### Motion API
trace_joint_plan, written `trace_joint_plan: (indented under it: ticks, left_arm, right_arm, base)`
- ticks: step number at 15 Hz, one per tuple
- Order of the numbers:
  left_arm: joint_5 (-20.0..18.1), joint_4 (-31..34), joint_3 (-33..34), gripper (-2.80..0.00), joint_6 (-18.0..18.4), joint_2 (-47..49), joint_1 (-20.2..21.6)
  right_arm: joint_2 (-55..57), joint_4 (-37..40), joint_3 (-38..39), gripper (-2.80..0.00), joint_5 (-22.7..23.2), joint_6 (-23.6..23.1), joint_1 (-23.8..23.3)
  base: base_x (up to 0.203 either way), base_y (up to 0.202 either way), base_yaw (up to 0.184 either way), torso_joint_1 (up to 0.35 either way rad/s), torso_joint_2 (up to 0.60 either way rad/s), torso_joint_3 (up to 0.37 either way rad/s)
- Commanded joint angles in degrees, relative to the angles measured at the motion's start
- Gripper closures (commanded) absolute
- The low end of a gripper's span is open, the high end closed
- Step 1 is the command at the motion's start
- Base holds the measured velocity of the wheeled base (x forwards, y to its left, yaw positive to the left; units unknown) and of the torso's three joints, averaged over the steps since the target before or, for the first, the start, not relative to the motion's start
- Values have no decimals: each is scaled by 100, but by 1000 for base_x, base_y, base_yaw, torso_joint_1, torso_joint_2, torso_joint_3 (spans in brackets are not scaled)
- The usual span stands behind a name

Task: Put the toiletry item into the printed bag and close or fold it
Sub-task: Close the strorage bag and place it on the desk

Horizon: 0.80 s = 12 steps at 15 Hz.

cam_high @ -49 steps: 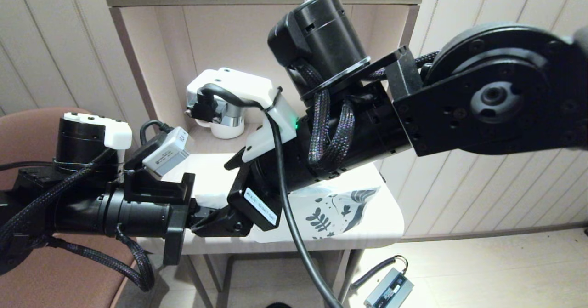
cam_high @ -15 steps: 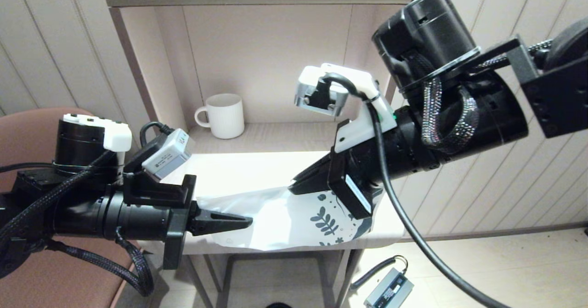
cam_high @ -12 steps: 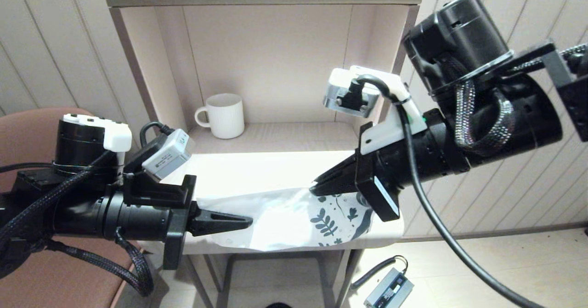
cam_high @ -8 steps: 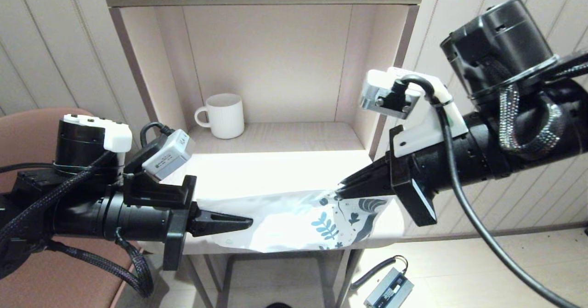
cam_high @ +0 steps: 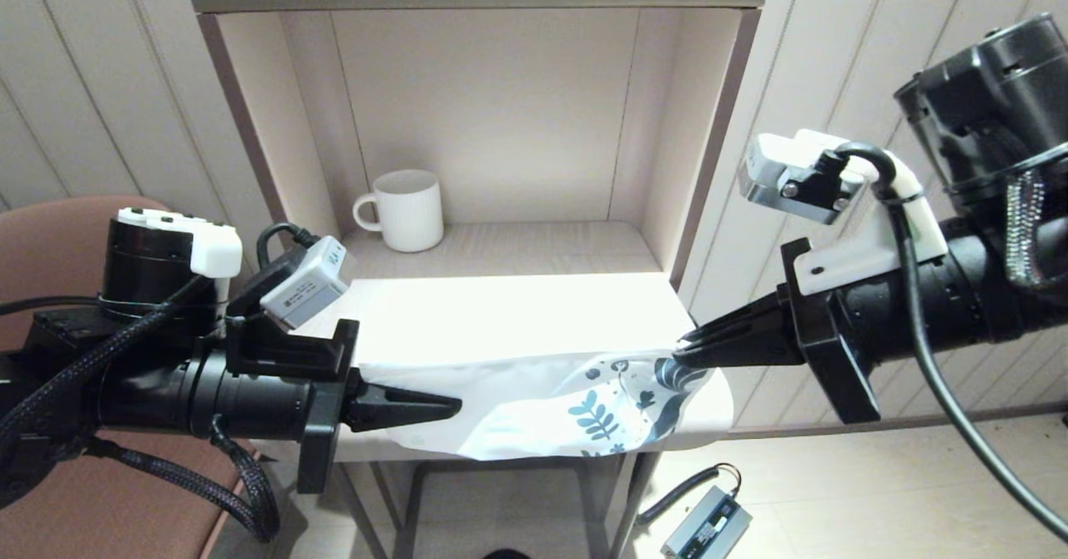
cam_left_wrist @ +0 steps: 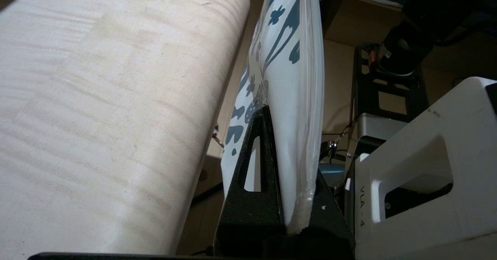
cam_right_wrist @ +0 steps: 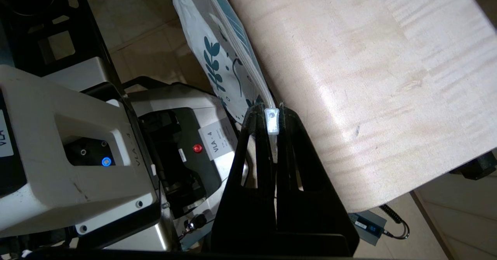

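The printed bag [cam_high: 534,405], white frosted plastic with teal leaf prints at its right end, hangs stretched along the table's front edge between my two grippers. My left gripper [cam_high: 452,409] is shut on the bag's plain left end; in the left wrist view the bag [cam_left_wrist: 297,97] runs up from between the black fingers [cam_left_wrist: 252,182]. My right gripper [cam_high: 680,357] is shut on the printed end, at the top edge. In the right wrist view the clear zip slider [cam_right_wrist: 271,121] sits pinched at that gripper's [cam_right_wrist: 271,111] tips. The toiletry item is out of view.
A white ribbed mug [cam_high: 409,208] stands at the back left inside the wooden shelf niche [cam_high: 501,125]. The pale tabletop [cam_high: 501,313] lies behind the bag. A grey power adapter [cam_high: 705,526] with a cable lies on the floor below right. A brown chair [cam_high: 50,225] stands at left.
My right gripper has slid rightwards along the bag's top edge, from beside the left gripper to the printed end. The bag is now pulled out straight. The left gripper stayed put.
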Motion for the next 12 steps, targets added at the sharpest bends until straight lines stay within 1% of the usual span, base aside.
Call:
trace_joint_plan:
  ticks: [1,7,9,12]
  left_arm:
    - [-28,-13,0,0,10,15,-15]
    - [-28,-13,1,0,10,24,-50]
    - [-28,-13,8,0,10,7,-68]
    - [-28,-21,43,0,19,15,-85]
  right_arm:
    - [-91,-37,110,0,16,-15,-79]
    - [49,-230,55,0,31,4,-31]
    - [72,-511,130,0,35,30,-31]
    - [75,-454,84,0,43,113,-27]
  base:
    - [0,0,0,0,0,0]
    - [0,0,0,0,0,0]
    - [0,0,0,0,0,0]
    - [0,0,0,0,0,0]
